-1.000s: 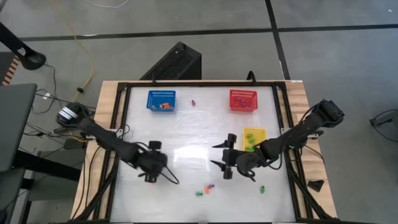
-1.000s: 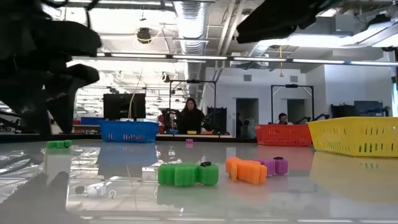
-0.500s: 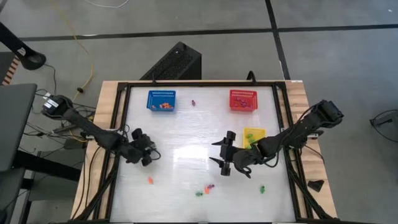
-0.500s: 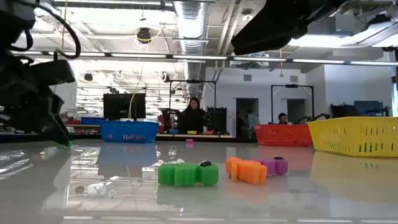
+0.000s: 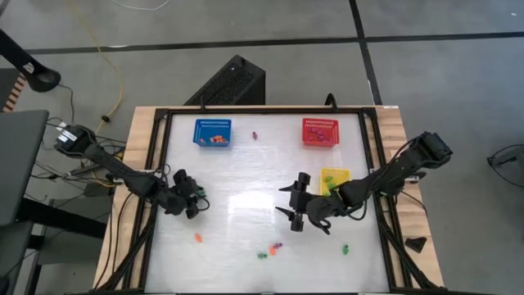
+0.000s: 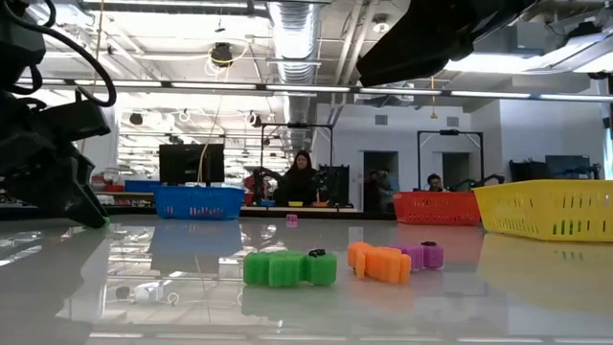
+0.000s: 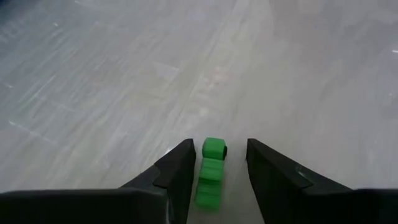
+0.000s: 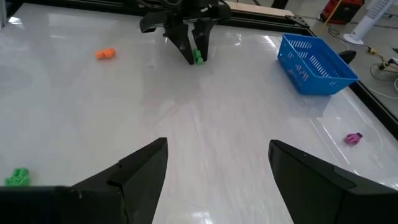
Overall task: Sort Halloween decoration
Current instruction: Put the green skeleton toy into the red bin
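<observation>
Left gripper had shifted toward 11 o'clock, fingers apart straddling green trinket for pickup; right gripper open, empty.

I see bright overhead ceiling lights glaring off the glossy white table; near dark arm shapes look blurred.
</observation>
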